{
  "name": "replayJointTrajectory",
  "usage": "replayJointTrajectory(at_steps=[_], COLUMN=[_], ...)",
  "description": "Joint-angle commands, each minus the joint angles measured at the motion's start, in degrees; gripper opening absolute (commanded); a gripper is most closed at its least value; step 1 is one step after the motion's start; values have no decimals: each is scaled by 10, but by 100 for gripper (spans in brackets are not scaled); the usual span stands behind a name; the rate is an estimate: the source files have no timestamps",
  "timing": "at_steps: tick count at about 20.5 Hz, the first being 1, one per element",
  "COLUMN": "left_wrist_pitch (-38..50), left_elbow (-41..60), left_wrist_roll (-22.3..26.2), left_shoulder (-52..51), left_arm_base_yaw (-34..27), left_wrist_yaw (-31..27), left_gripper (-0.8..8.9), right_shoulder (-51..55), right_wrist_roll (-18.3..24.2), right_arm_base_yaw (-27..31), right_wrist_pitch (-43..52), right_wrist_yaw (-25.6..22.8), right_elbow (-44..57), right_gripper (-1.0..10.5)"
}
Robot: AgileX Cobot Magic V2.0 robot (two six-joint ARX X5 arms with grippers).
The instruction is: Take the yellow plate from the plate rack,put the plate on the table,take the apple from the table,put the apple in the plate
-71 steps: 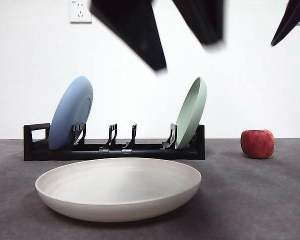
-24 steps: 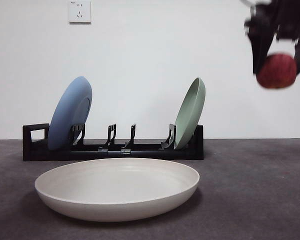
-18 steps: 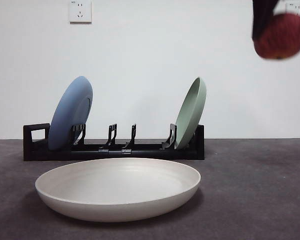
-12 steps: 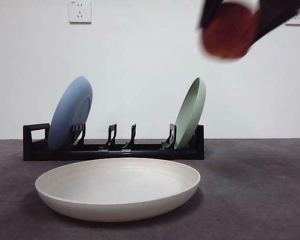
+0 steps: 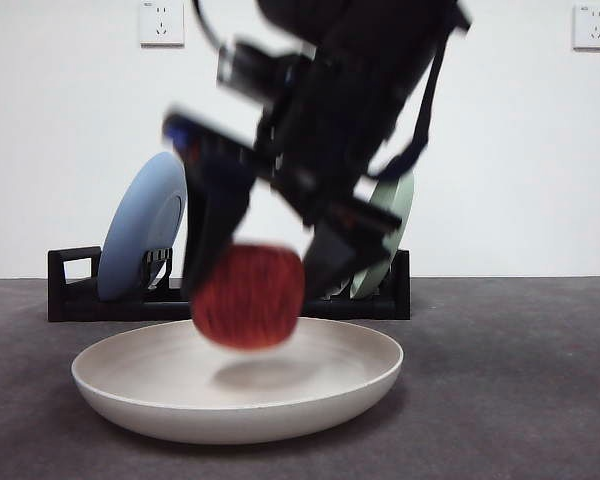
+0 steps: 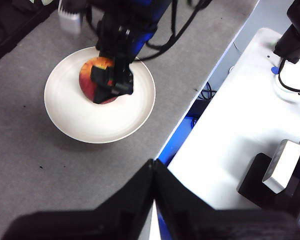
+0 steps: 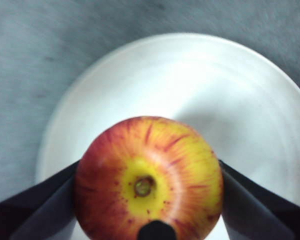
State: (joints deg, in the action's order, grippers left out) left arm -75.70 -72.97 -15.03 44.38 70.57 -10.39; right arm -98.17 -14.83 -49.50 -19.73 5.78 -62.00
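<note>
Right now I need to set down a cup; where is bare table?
Bare table lies right of the yellow plate, before the plate rack. Crowded: over the plate, where the right gripper holds the apple.

I see a blue plate (image 5: 140,235) at nine o'clock, a pale green plate (image 5: 392,235) at three, wall sockets (image 5: 161,22) at eleven and one.

We see the apple (image 5: 248,297), red with a yellow top, held just above the cream plate (image 5: 130,385), which lies flat on the worktop (image 5: 520,400) before the black rack (image 5: 75,290).
</note>
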Motion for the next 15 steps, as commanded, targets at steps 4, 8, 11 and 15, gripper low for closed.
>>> replayJointTrajectory(at_steps=[4,8,11,15], left_wrist_pitch=[3,3,3,3], left_elbow=[1,1,1,1], left_wrist_roll=[5,5,5,6], left_shoulder=[-1,-2,-2,-1], left_arm_base_yaw=[-1,-1,-1,-1], left_wrist_yaw=[-2,-2,-2,-2], left_gripper=[-4,-4,-4,-4], right_shoulder=[-45,-56,-56,-55], right_wrist_roll=[-3,-2,-2,0], right_arm_base_yaw=[0,0,0,0], right_wrist_pitch=[43,46,38,32], right_wrist_yaw=[-8,-8,-7,-7], right_elbow=[4,4,4,3], right_gripper=[-2,2,58,485])
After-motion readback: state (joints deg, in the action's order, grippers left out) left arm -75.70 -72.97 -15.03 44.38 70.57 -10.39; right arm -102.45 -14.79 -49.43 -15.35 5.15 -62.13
